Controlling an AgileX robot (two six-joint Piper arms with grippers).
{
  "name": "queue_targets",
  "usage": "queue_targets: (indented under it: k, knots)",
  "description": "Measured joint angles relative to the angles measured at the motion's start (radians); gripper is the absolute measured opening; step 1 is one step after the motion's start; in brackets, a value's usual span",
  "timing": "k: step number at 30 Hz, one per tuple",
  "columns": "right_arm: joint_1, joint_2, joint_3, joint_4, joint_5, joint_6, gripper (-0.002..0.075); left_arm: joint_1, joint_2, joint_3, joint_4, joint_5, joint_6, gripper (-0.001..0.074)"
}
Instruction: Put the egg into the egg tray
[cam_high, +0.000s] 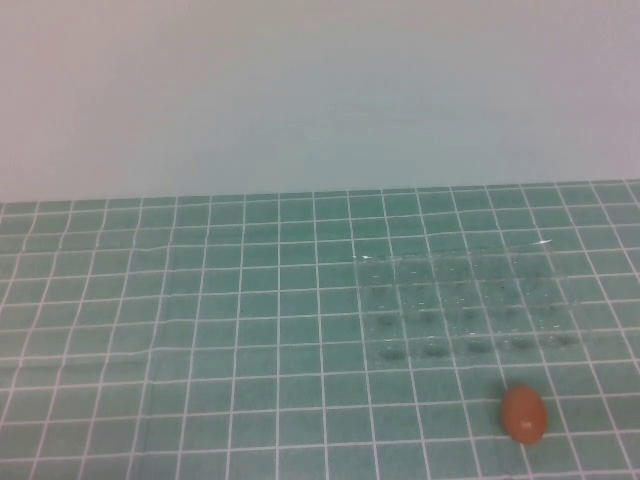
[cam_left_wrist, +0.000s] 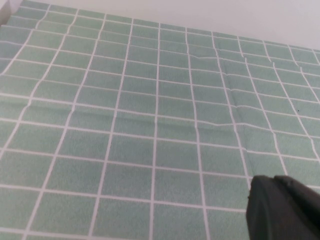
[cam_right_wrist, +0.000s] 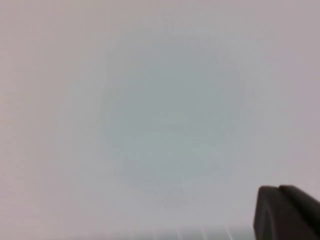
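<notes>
The orange-brown egg (cam_high: 523, 413) lies on the green grid mat at the front right, just in front of the clear egg tray (cam_high: 455, 262). The tray's cups look empty. Neither arm shows in the high view. My left gripper (cam_left_wrist: 272, 182) shows only as dark fingertips pressed together, above bare mat, holding nothing. My right gripper (cam_right_wrist: 277, 189) shows the same way, fingertips together, facing the pale wall with a strip of mat below. Neither wrist view shows the egg or the tray.
The green grid mat (cam_high: 230, 330) covers the table and has slight creases left of the tray. A plain pale wall (cam_high: 320, 90) stands behind the mat's far edge.
</notes>
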Motion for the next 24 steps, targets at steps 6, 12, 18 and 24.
queue_targets:
  k: [6, 12, 18, 24]
  knots:
    - [0.000, -0.002, 0.000, 0.037, -0.368, 0.018, -0.0001, 0.000, 0.000, 0.000, 0.000, 0.000, 0.000, -0.0001]
    - [0.000, -0.002, -0.070, 0.111, -0.295, 0.055, -0.0001, 0.000, 0.000, 0.000, 0.000, 0.000, 0.000, -0.0001]
    - [0.000, 0.023, -0.265, 0.106, -0.049, 0.055, -0.0001, 0.000, 0.000, 0.000, 0.000, 0.000, 0.000, -0.0001]
    - [0.000, 0.251, -0.436, 0.104, 0.224, 0.082, -0.0001, 0.000, 0.000, 0.000, 0.000, 0.000, 0.000, -0.0001]
